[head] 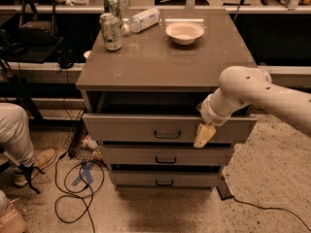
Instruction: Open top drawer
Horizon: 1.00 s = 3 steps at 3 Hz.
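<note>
Already the top drawer (126,128) stands partly pulled out of the grey bench (165,62), with a dark gap showing behind its front panel. The hand (204,136) hangs in front of that panel, just right of the black handle (167,135); whether it is wide or narrow I cannot tell. On the bench top rest 2 cans (111,31), a bottle (143,20) lying on its side, and a bowl (184,32).

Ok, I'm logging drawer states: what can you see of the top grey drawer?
The top grey drawer is the widest of three, with a flat grey front panel and a small black loop handle at centre. It stands level, pulled partway out beneath the brown cabinet top, its interior in shadow. The beige gripper hangs before the panel, right of the handle; contact is unclear.
</note>
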Tool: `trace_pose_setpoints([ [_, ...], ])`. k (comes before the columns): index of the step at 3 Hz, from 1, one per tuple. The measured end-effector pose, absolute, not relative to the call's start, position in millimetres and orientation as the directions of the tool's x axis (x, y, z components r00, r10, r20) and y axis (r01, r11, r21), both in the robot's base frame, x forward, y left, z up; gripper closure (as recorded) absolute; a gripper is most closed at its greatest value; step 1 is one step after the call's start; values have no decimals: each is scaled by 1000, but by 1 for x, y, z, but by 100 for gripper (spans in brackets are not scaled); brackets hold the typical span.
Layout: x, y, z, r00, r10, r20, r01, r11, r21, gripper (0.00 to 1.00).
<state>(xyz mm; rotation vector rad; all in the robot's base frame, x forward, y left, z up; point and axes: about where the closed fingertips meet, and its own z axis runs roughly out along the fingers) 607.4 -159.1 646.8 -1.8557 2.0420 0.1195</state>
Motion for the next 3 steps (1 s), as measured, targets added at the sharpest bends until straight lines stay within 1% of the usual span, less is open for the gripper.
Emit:
trace_pose_setpoints([
  [1, 591, -171, 653, -69, -951, -300, -977, 125, -173, 43],
  [2, 561, -191, 669, -101, -962, -253, -975, 146, -167, 67],
  [3, 539, -202, 680, -129, -964, -233, -971, 170, -168, 90],
])
